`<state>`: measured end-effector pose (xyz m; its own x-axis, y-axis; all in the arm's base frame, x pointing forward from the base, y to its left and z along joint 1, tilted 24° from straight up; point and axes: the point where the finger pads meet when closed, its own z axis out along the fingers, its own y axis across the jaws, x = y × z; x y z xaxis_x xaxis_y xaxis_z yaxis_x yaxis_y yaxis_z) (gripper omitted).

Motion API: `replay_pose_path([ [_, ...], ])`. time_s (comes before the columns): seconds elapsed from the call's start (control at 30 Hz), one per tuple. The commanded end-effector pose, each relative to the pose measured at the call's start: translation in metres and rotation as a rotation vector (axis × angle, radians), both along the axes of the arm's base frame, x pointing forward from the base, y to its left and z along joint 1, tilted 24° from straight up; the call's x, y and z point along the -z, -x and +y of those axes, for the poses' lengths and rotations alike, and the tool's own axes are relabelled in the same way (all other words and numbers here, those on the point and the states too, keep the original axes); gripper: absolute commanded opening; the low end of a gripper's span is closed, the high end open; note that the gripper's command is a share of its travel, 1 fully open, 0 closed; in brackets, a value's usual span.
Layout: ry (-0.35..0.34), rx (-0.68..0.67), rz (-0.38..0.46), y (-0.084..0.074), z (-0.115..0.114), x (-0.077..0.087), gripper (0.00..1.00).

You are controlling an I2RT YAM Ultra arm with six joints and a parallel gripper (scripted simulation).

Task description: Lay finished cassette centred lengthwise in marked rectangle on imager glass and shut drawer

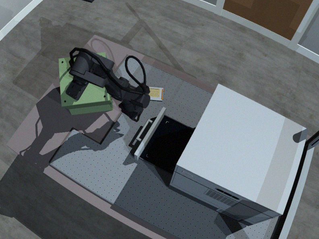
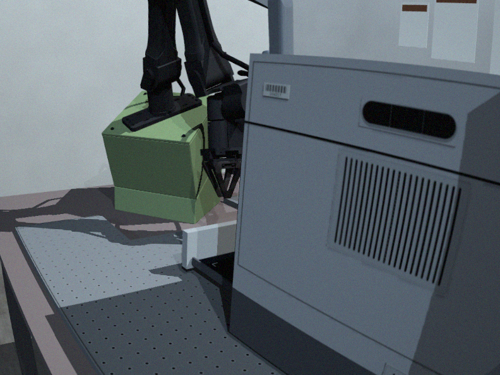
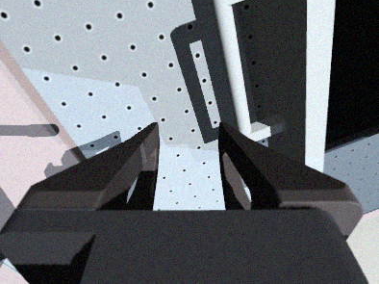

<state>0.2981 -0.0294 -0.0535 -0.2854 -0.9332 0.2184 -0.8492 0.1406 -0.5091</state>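
The finished cassette FINISHED (image 1: 156, 93), a small yellow and white card with an orange edge, lies flat on the perforated board behind my wrist, outside the drawer. The gel imager IM (image 1: 239, 148) is a large white and grey box at the right. Its drawer stands pulled out, showing dark glass (image 1: 167, 141) with a white corner mark (image 1: 166, 122) and nothing on it. The drawer's white front (image 1: 150, 132) carries a handle (image 3: 236, 62). My gripper (image 1: 135, 116) hangs above the board just beyond the handle's far end; it also shows in the wrist view (image 3: 188, 126), fingers parted with nothing between them.
The arm's green pedestal (image 1: 85, 90) stands at the left of the board, close behind the gripper (image 2: 226, 191). The drawer front (image 2: 208, 242) juts out from IM's side. A grey post (image 2: 279, 23) rises behind IM.
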Motion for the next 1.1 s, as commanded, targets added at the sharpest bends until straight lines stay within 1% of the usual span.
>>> replay_pose_path([
  [0.0,-0.038,0.111,-0.034,-0.0101,0.0034,-0.0045,0.35],
  [0.5,-0.225,0.568,-0.128,-0.0099,0.0031,-0.0045,0.35],
  [0.57,-0.225,0.568,-0.128,-0.0099,0.0031,-0.0045,0.35],
  [0.67,-0.273,0.664,-0.141,-0.0097,0.0027,-0.0036,0.35],
  [1.07,-0.42,1.035,-0.216,-0.0094,0.001,-0.0037,0.35],
])
